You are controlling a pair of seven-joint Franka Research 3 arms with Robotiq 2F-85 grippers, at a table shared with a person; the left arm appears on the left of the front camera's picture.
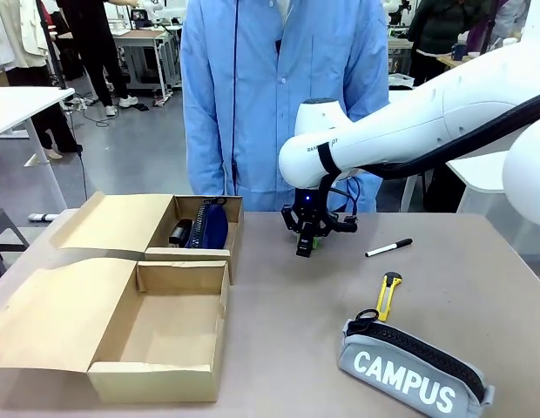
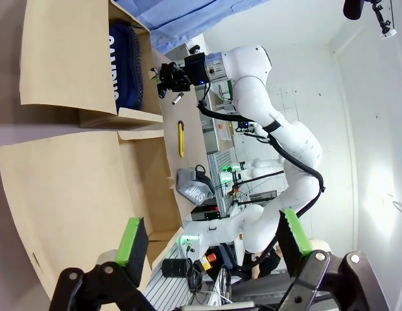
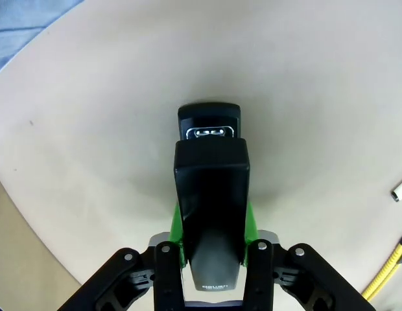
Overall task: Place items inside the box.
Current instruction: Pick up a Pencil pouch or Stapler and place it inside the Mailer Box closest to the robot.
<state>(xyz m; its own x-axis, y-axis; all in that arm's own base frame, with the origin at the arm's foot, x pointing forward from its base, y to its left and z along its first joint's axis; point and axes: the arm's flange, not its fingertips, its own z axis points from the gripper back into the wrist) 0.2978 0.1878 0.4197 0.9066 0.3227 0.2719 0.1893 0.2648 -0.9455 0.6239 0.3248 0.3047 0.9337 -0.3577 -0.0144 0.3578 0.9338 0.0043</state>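
right gripper [image 1: 307, 242]: its fingers are being squeezed shut on the held stapler, just to the right of the far box.
held stapler [image 3: 209, 168]: this black stapler is being gripped by its back end between the green pads. Its front end is being pointed away from the robot. It cannot be told if the table is being touched.
left gripper [image 2: 214, 236]: its fingers are being held wide apart and nothing is being gripped.
far box [image 1: 236, 225]: its lid flap is being left lying flat on its left side.
navy pouch [image 1: 211, 225]: it is being kept inside the far box, at the right side.
second stapler [image 1: 180, 232]: it is being kept inside the far box, just left of the navy pouch.
near box [image 1: 157, 381]: it is being left just in front of the far box, on the robot's side.
yellow knife [image 1: 388, 294]: it is being left on the table, right of the far box and nearer the robot.
grey pouch [image 1: 414, 370]: it is being left well to the right of the far box, nearest the robot.
black pen [image 1: 388, 248]: it is being left right of the far box, past the right gripper.
person [image 1: 279, 96]: a blue coat is being worn, just behind the far box.
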